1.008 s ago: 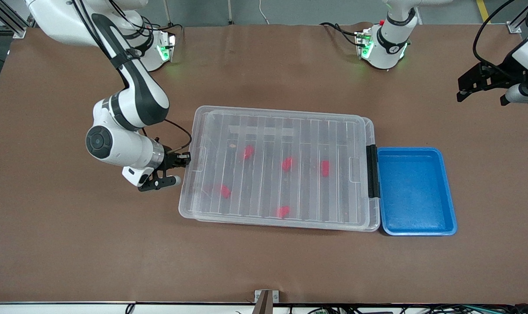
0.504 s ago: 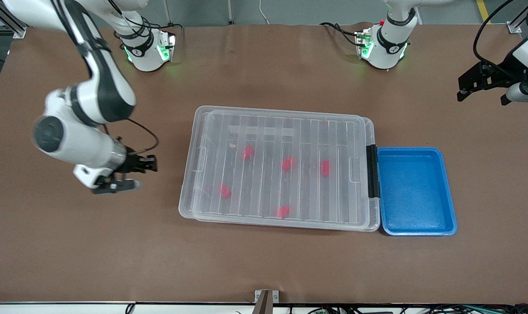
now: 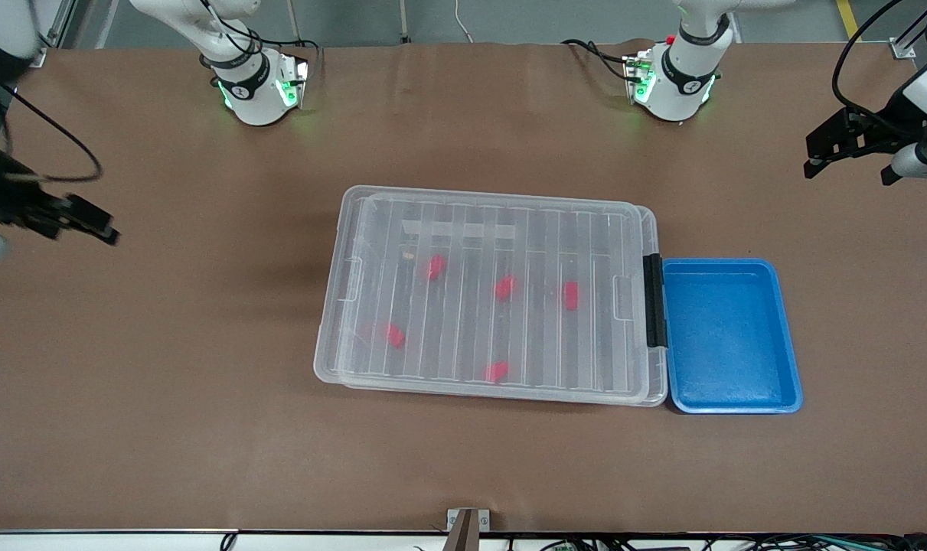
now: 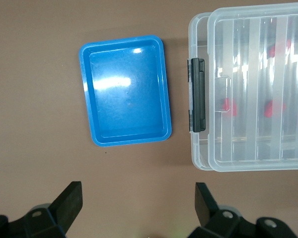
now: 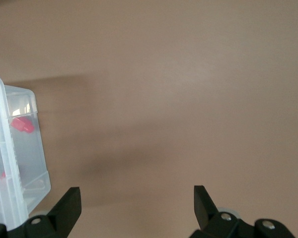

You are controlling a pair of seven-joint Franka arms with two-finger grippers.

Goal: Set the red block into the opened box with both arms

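From the front camera you see the box (image 3: 491,295) lying in the middle of the table (image 3: 203,428), its ribbed clear lid (image 3: 509,229) down on top. Five red blocks show through the lid; you cannot tell which is the task's own, so take the one nearest the front camera, the red block (image 3: 497,372), as one of the five inside. A black clip (image 3: 653,300) sits on the box's short side toward the left arm's end, and the blue tray (image 3: 731,335) lies just beside that clip, with nothing in it. The right gripper (image 3: 88,222) hangs over bare table at the right arm's end, well apart from the box, fingers spread and holding nothing. The left gripper (image 3: 846,149) waits over the table's edge at the left arm's end, also spread wide with nothing in it.

In the left wrist view you look down past two open fingers (image 4: 69,203) at the blue tray (image 4: 126,91) and the clip end of the box (image 4: 253,84), with red blocks blurred under the lid.

In the right wrist view the open fingers (image 5: 203,203) frame bare table, and a corner of the box (image 5: 15,158) shows, one red piece (image 5: 22,125) inside it.
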